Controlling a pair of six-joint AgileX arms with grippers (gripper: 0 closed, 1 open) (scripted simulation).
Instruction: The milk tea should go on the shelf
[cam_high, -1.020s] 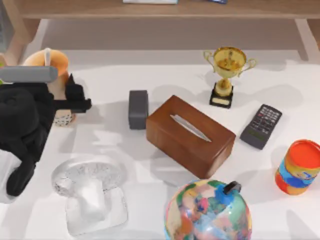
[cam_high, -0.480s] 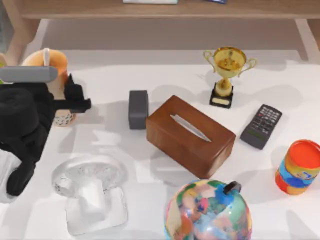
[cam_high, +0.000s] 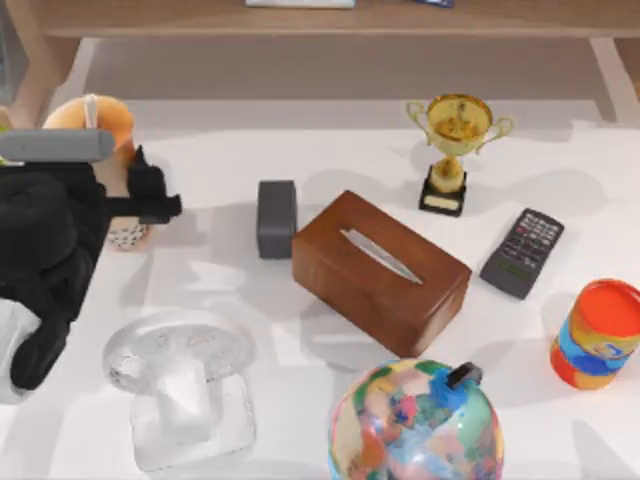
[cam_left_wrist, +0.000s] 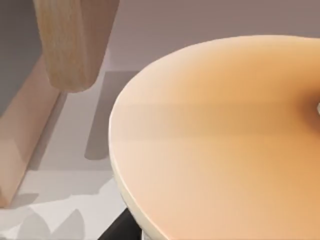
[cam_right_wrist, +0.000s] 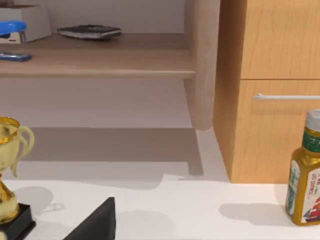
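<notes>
Milk tea (cam_high: 95, 125) stands at the table's far left edge, close under the shelf (cam_high: 330, 18) and beside its left wooden support (cam_high: 35, 75). My left gripper (cam_high: 135, 205) has its black fingers set around the cup's lower body, clasping it. Open white tabletop (cam_high: 210, 275) lies just right of the cup before the grey block (cam_high: 276, 218), and the strip between table and shelf board is bare. The cup is tall and tapered, with an orange lid (cam_left_wrist: 215, 130), a white straw, and dark pearls showing at its base. Further right sit the clear mushroom-shaped piece (cam_high: 180, 385), the brown tissue box (cam_high: 380, 270), the globe (cam_high: 415, 420), the gold trophy (cam_high: 455, 150), the calculator (cam_high: 522, 252) and the orange-and-blue can (cam_high: 598, 333) near the right edge.
</notes>
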